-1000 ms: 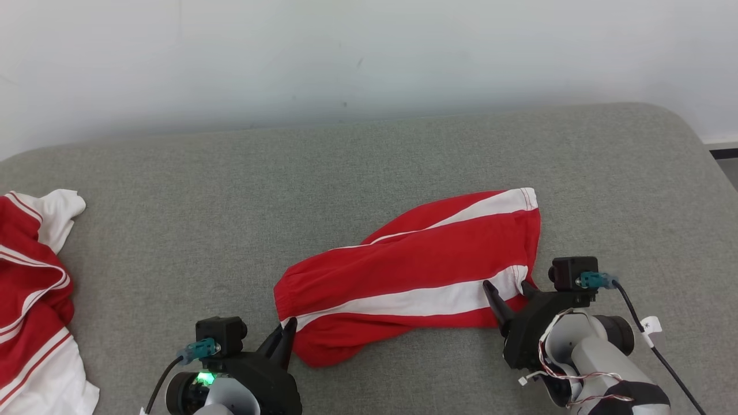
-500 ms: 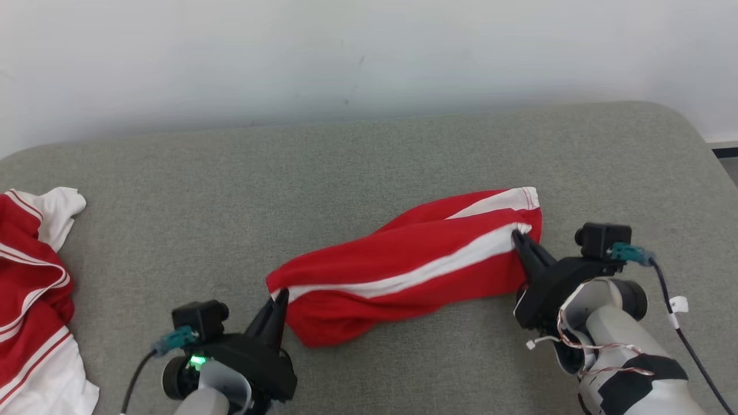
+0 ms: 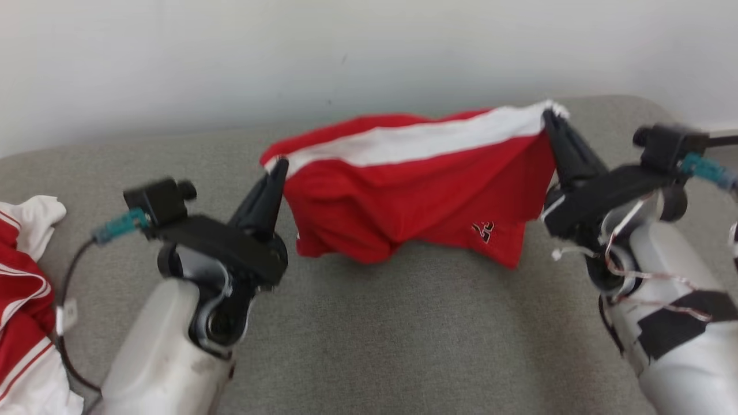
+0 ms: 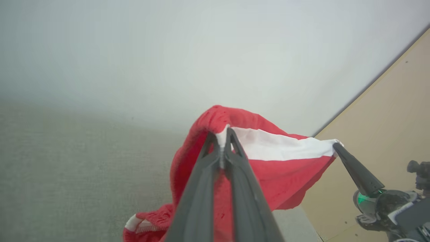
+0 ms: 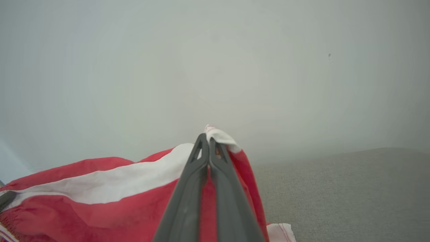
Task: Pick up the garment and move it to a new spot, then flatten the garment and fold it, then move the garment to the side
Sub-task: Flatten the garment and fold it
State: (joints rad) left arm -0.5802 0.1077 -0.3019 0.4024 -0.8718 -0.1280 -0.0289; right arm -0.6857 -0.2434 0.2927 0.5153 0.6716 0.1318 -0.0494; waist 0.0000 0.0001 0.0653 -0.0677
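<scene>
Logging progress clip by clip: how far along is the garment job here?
Done: left gripper and right gripper are shut on opposite ends of the red shorts. In hand: the lift, with the shorts hanging between them over the grey cushion. Left: setting down elsewhere, flattening, folding, moving aside.

Left end effector, right end effector both clamped.

second red-and-white garment running off the head view's left edge, small dark emblem on the hanging garment blurring beyond reading
</scene>
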